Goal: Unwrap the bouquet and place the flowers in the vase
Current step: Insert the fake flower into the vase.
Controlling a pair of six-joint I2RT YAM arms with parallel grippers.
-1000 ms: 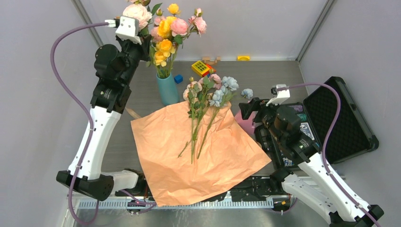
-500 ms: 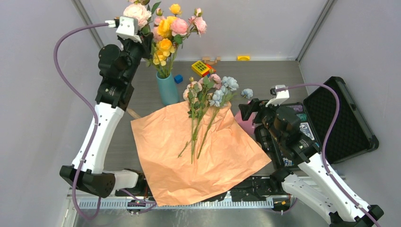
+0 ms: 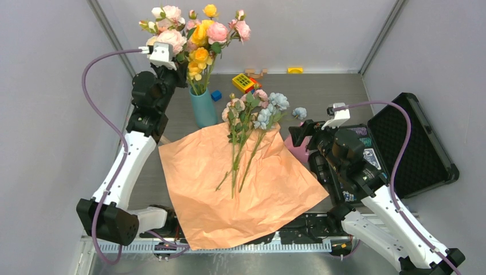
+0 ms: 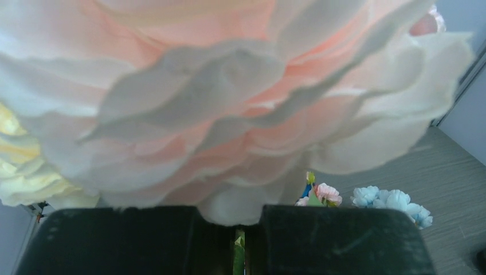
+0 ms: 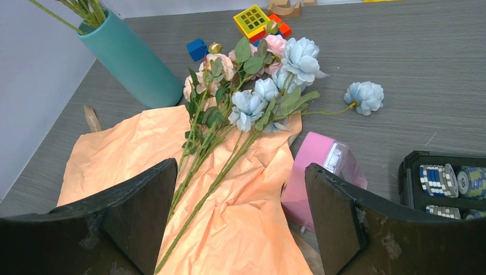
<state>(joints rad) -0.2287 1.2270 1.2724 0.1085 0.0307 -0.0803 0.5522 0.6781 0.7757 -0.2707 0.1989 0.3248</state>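
The bouquet is open: its tan-orange paper [image 3: 246,183] lies flat on the table. Several pink and pale-blue flowers [image 3: 252,114] rest on the paper's far edge, stems toward me. The teal vase [image 3: 202,109] stands behind the paper's left corner and holds yellow and pink blooms [image 3: 205,34]. My left gripper [image 3: 179,64] hangs high beside those blooms, shut on a green stem [image 4: 239,260]. That stem's pale pink bloom [image 4: 218,97] fills the left wrist view. My right gripper [image 5: 240,172] is open and empty, high over the pink box.
One loose blue bloom [image 3: 299,113] lies on the table to the right of the flowers. A pink box [image 3: 298,149] sits at the paper's right edge. An open black case [image 3: 415,143] with chips is at the right. Toy blocks [image 3: 243,82] lie behind the vase.
My left arm has swung right and come lower with its pink-bloomed stem, closer to the vase's bunch. The right arm, the paper and the lying flowers have not moved.
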